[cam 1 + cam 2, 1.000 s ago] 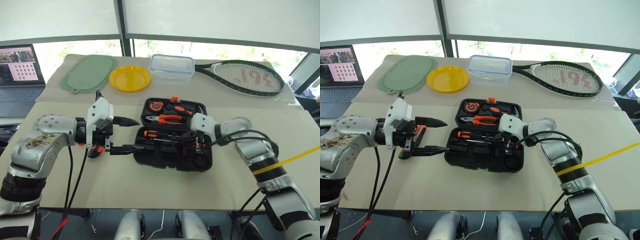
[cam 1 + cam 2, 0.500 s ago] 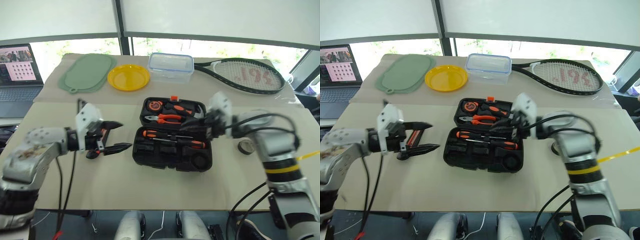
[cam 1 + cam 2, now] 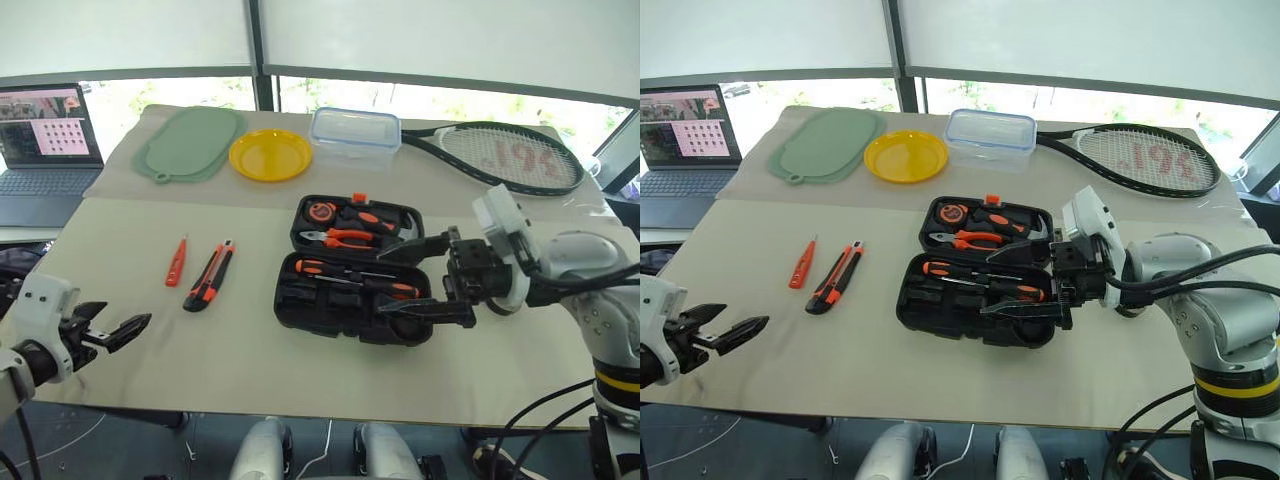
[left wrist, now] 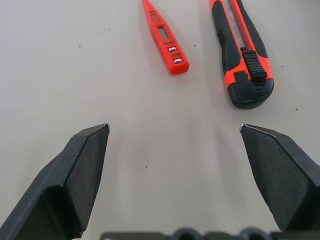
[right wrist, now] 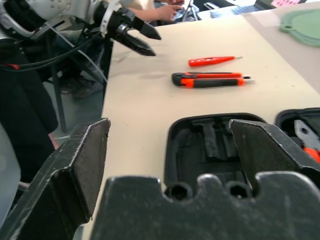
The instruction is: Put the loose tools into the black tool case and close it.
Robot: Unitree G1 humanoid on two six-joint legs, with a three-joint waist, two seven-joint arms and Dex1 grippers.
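Only the left arm has been pulled back from the black plastic clamshell tool case (image 3: 355, 282): the left end effector (image 3: 112, 333) now hangs at the table's (image 3: 300, 370) near left edge, fingers spread and empty, and the right end effector (image 3: 425, 275) is still over the case's right side, fingers wide apart, nothing held. Case lies open mid-table, lid laid flat, with pliers and two orange-and-black screwdrivers (image 3: 355, 280) already seated. Two loose tools are left on the table, well left of the case: one slim red-orange tester (image 3: 176, 262) and one orange-and-black utility knife (image 3: 210, 276), side by side, apart. One small dark tape roll was seen right of the case earlier; it cannot be made out now behind the right arm. Step in hand is judged a reset between placements. Next, the left end effector would need to be brought forward over the knife or tester, closed across its narrow body, and carried to a free slot; lid closing comes last.
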